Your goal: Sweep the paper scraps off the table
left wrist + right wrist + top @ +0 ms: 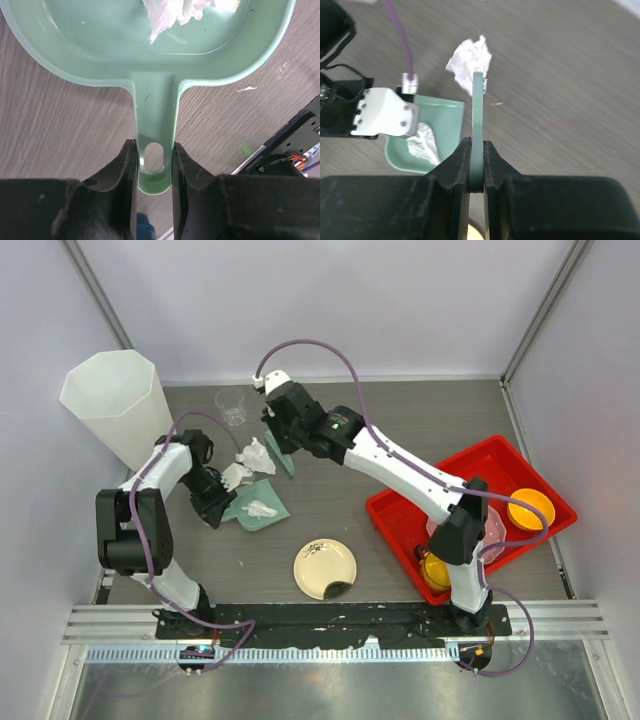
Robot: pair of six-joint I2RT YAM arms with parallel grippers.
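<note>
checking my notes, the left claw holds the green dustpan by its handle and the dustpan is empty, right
Not empty. The left claw does hold the green dustpan by its handle, but a white paper scrap lies in it, as the left wrist view shows.
</note>
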